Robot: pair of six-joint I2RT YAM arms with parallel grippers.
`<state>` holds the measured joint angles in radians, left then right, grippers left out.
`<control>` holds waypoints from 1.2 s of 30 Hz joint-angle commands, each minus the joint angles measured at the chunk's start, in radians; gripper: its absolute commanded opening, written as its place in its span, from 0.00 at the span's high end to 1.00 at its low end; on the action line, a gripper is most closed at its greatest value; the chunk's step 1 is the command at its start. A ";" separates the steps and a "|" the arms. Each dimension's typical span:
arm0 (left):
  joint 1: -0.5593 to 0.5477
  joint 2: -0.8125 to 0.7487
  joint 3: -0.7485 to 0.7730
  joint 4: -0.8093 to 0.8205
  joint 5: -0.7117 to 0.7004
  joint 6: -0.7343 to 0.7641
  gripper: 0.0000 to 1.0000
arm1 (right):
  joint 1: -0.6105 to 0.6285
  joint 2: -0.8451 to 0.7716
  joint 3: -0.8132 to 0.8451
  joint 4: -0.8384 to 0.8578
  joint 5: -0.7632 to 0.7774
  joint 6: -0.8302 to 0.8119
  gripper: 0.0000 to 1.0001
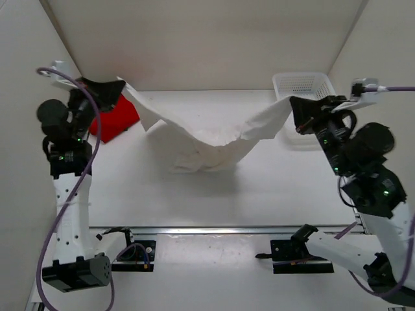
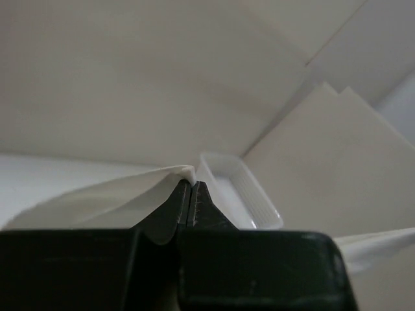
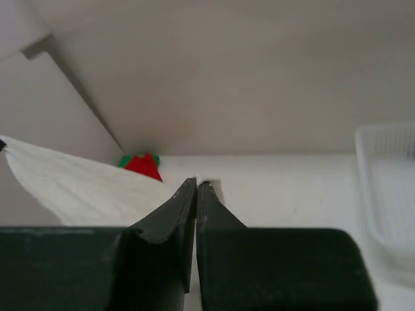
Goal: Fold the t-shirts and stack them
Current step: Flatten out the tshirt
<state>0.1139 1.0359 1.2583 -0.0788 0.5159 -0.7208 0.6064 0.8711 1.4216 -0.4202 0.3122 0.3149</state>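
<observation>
The off-white t-shirt (image 1: 201, 146) hangs between the two arms like a hammock. Its two ends are held up high and its middle sags down, and the lowest part hangs in the air above the white desk (image 1: 214, 201).

The left end effector (image 1: 117, 84) is up at the far left. Its two dark fingers are pressed together and pinch one edge of the off-white t-shirt. In the left wrist view a white fold of cloth pokes out right at the fingertips (image 2: 185, 194).

The right end effector (image 1: 293, 103) is up at the far right. Its fingers are pressed together too, and they pinch the other end of the same shirt. In the right wrist view the cloth spreads away to the left of the fingers (image 3: 178, 207), and a tiny bit of white shows at the tips.

The red t-shirt (image 1: 115, 118) lies on the desk at the far left, just behind the left end effector and close to the wall. The green t-shirt (image 3: 123, 160) peeks out next to the red one in the right wrist view (only a small bit of it shows).

A white basket (image 1: 303, 83) with little holes in it sits at the far right of the desk, just behind the right end effector
</observation>
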 commanded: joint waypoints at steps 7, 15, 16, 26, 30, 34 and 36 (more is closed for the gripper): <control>0.204 0.024 0.375 -0.115 0.082 -0.072 1.00 | 0.785 0.205 0.276 0.934 0.857 -1.295 1.00; 0.147 0.082 0.296 -0.132 -0.013 -0.023 1.00 | 0.401 0.459 0.553 0.241 0.559 -0.805 1.00; 0.139 0.078 0.229 -0.107 -0.023 -0.028 1.00 | 0.262 0.476 0.534 0.104 0.392 -0.627 1.00; 0.020 0.280 -0.050 -0.032 -0.123 0.080 1.00 | -0.335 0.772 0.498 -0.029 -0.428 -0.234 1.00; -0.017 0.533 0.200 -0.061 -0.114 0.060 1.00 | -0.378 1.115 1.092 -0.186 -0.415 -0.249 1.00; -0.017 0.682 0.640 -0.188 -0.123 0.047 1.00 | -0.454 1.036 1.054 0.052 -0.461 -0.123 1.00; 0.018 0.701 0.763 -0.199 -0.136 0.040 1.00 | -0.451 1.034 1.129 0.102 -0.429 -0.149 1.00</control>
<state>0.0914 1.8301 1.8240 -0.2867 0.4000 -0.6750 0.1722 2.0239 2.3985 -0.5247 -0.0929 0.1219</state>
